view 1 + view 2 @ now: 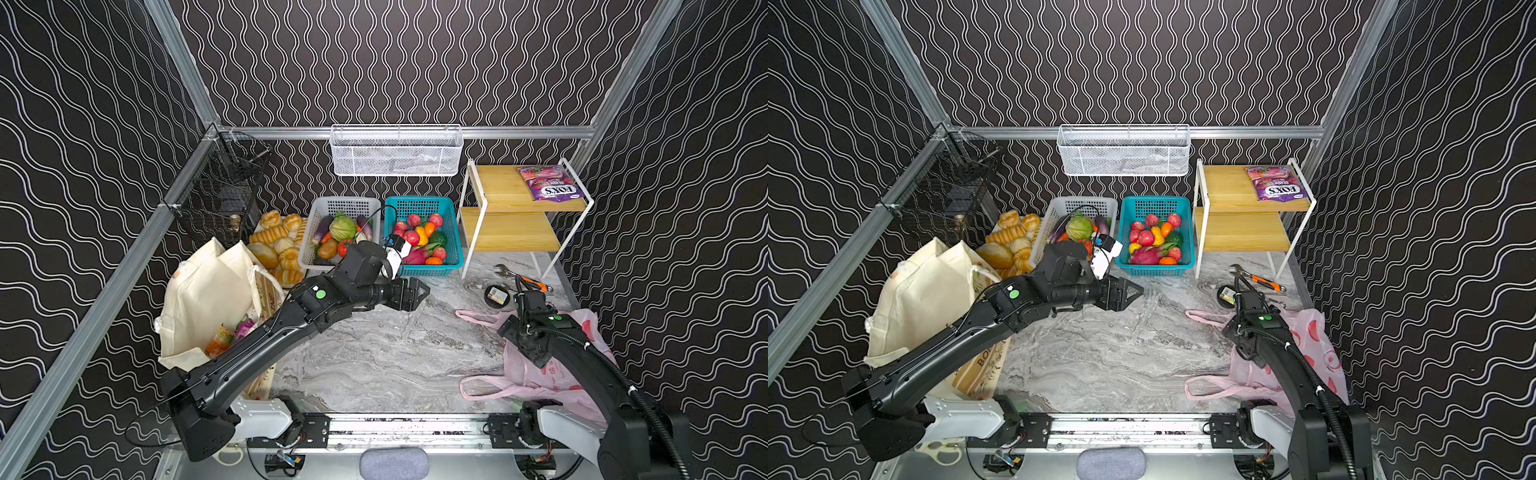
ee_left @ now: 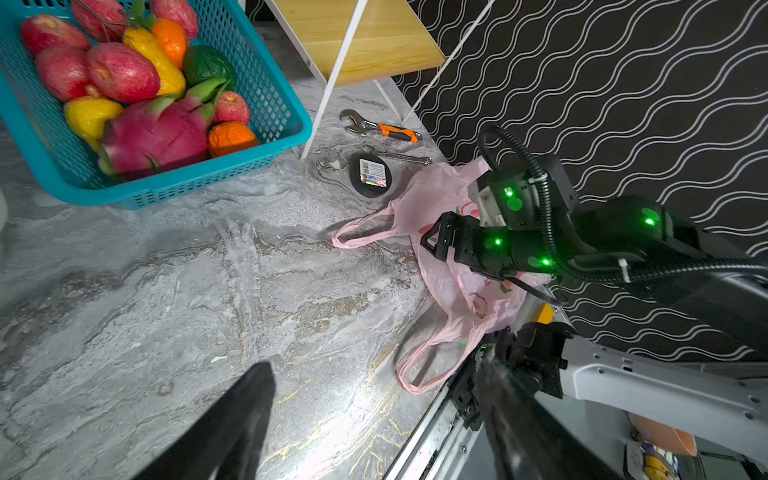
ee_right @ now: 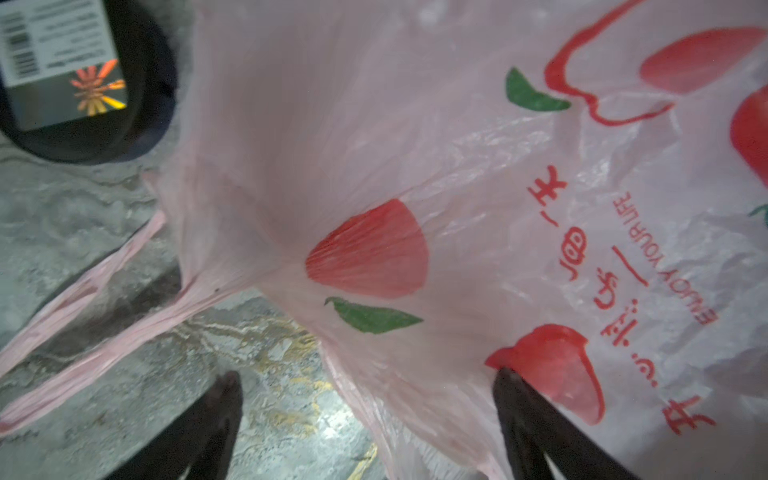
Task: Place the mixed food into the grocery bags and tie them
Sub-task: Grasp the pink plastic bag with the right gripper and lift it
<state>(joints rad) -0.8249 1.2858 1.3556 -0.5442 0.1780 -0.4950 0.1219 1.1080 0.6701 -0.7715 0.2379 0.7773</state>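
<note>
The right pincer hangs spread just above the pink plastic bag, at the lower right in both top views. One finger is over the film and the other over bare table, with the bag's edge between them and nothing pinched. The left pincer is also spread and empty, mid-frame just in front of the teal basket. The canvas tote stands at the left with packets already inside. The purple FOX'S pouch lies on the wooden shelf at upper right, and the cabbage sits in the white basket.

The step looks like opening the pink bag. To do it well, close on a single layer near the mouth — between the two loop handles — not on the whole flat stack. Then lift gently, so the thin film opens rather than tears or slides. The left pincer could take the opposite lip.
</note>
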